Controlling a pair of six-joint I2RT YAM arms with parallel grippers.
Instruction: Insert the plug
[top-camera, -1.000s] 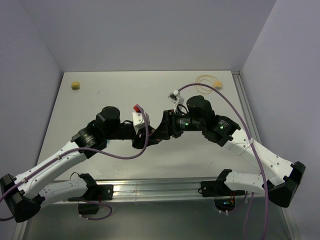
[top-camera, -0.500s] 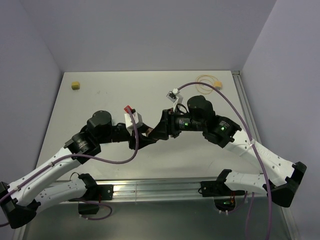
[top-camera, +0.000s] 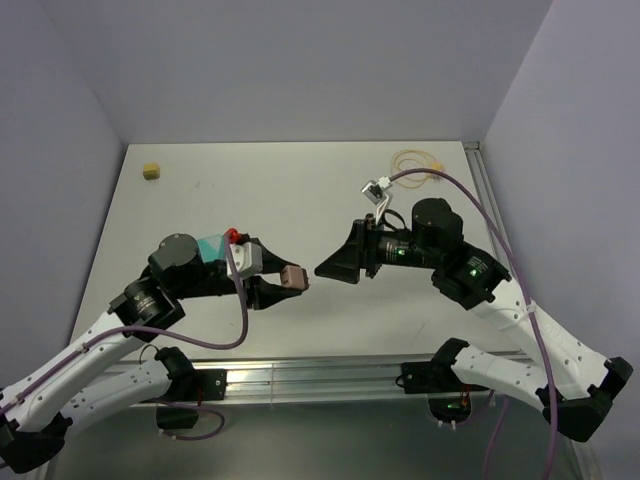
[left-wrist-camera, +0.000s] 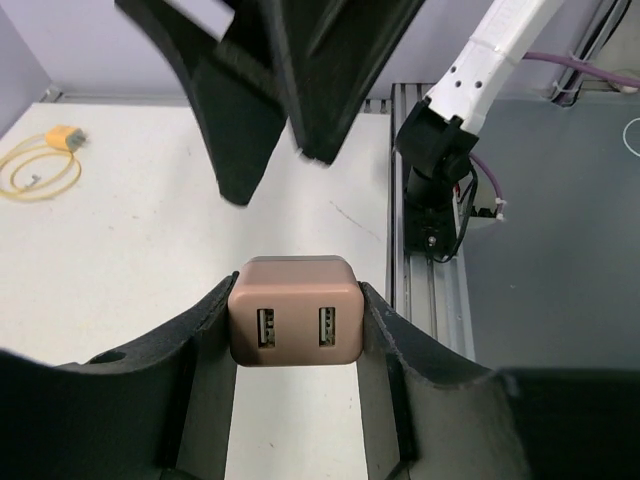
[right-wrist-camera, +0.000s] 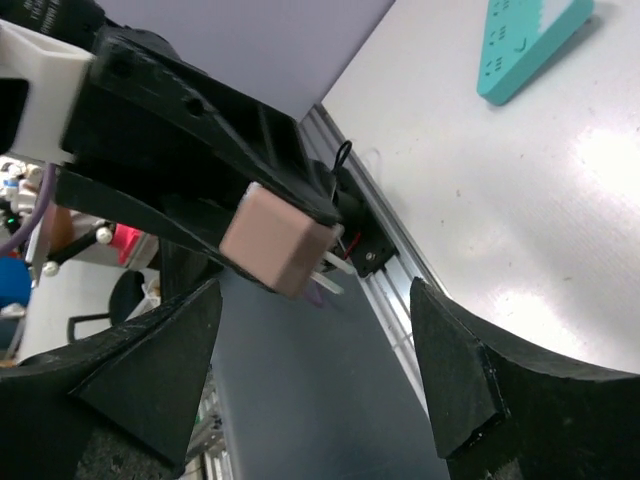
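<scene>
The plug (top-camera: 436, 168) lies on the table well behind my right gripper (top-camera: 322, 270), out past that arm's wrist toward the far corner. Its pale cable (top-camera: 402, 156) is coiled in a loose loop just beside it. Neither gripper is anywhere near it. From the left wrist camera I see it ahead and off to the left, beyond the right gripper's fingers (left-wrist-camera: 240, 120).

The right gripper has its jaws spread wide with nothing between them. It points straight at my left gripper (top-camera: 285, 282), tip to tip, with a clear gap between the two.

The left gripper is clamped on a pinkish-brown charger block (left-wrist-camera: 294, 322), whose two USB ports face its wrist camera. A teal block (top-camera: 210, 246) shows just behind the left gripper, beside that arm's wrist.
</scene>
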